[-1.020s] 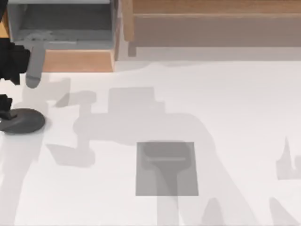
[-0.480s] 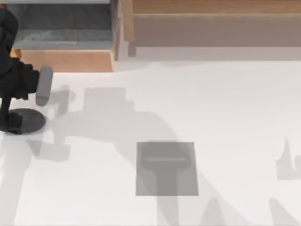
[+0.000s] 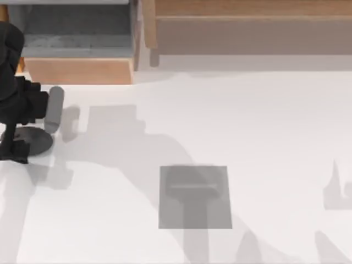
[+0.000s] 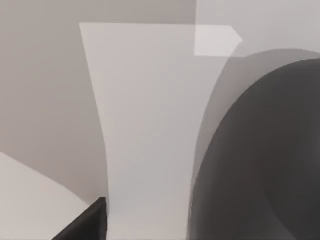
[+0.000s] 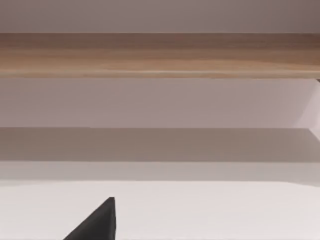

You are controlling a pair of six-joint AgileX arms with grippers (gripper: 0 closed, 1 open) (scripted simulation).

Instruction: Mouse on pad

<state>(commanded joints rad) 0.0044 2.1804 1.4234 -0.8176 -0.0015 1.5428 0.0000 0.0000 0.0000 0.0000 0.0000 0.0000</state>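
Note:
The mouse [image 3: 36, 142], a small dark oval, lies at the far left of the white table, partly covered by my black left arm. My left gripper [image 3: 34, 129] hovers right at it and looks open, with its light grey finger [image 3: 53, 109] just behind the mouse's right end. The mouse's dark dome [image 4: 260, 160] looms close in the left wrist view, beside a black fingertip [image 4: 85, 225]. In the lower middle of the table lies the pad [image 3: 195, 197], a flat grey rectangle, far to the right of the mouse. A black fingertip [image 5: 97, 222] of my right arm hangs over bare table.
A grey open compartment with a wooden front [image 3: 77, 70] stands at the back left, close behind my left arm. A long wooden ledge [image 3: 247, 11] runs along the back. Pale arm shadows cross the white tabletop [image 3: 275, 121].
My left arm has come forward and slightly right, its grey finger now closer to the mouse. Mouse and pad have not moved.

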